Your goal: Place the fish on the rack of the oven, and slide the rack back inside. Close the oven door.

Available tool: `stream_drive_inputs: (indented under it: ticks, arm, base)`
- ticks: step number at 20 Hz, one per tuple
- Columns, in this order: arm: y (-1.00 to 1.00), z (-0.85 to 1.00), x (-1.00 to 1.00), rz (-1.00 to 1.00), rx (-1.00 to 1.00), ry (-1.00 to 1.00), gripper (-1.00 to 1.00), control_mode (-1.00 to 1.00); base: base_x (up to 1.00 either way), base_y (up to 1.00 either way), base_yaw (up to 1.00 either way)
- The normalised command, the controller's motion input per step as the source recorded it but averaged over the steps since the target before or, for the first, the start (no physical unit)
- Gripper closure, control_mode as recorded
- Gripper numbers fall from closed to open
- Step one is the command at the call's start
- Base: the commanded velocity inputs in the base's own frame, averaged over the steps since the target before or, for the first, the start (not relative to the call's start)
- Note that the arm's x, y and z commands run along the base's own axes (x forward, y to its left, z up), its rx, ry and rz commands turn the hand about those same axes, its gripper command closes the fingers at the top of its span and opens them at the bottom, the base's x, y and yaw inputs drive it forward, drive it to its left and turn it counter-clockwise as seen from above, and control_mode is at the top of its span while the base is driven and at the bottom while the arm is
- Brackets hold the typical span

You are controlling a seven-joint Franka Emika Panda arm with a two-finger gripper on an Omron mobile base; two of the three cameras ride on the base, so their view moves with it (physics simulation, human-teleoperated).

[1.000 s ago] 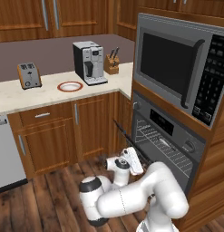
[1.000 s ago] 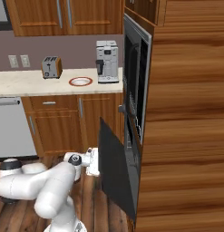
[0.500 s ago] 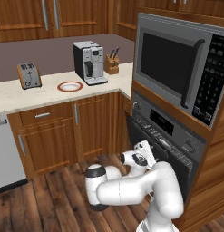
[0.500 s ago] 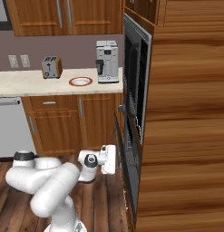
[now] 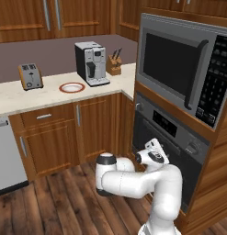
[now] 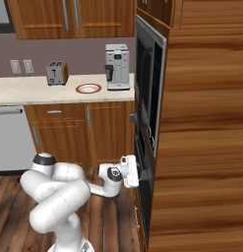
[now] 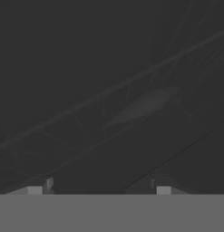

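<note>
Oven door (image 5: 166, 151): looks shut, upright and flush with the oven (image 5: 172, 137) front below the microwave (image 5: 184, 64).
Pincer (image 7: 99, 190): pressed up to the door glass; its two tips stand well apart with nothing between them.
Fish (image 7: 143, 105): a faint pale sliver seen through the dark glass, lying on the rack (image 7: 77, 120) inside, though the view is dim.
Arm: folded low before the oven, hand (image 6: 129, 171) against the door.
Risk: if the door is not fully latched, drawing the hand away could let it drop open again; pushing harder could scrape the tips on the glass.
Tabletop (image 5: 23, 96): plate, toaster, coffee machine, well apart from the work.
</note>
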Motion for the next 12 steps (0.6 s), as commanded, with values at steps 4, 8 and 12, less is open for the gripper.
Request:
stream_drive_inputs:
  ticks: [4,8,12]
  arm:
    - [-1.00,-0.14,0.66,0.00,0.12,0.00,-1.00,-1.00]
    - [-1.00,-0.41,0.51,0.00,0.14,0.01,-1.00,-1.00]
    - [-0.46,-0.06,0.01,-0.01,0.04,0.00,-1.00,-1.00]
  base:
    - [0.00,0.00,0.00]
    - [0.00,0.00,0.00]
    - [0.00,0.00,0.00]
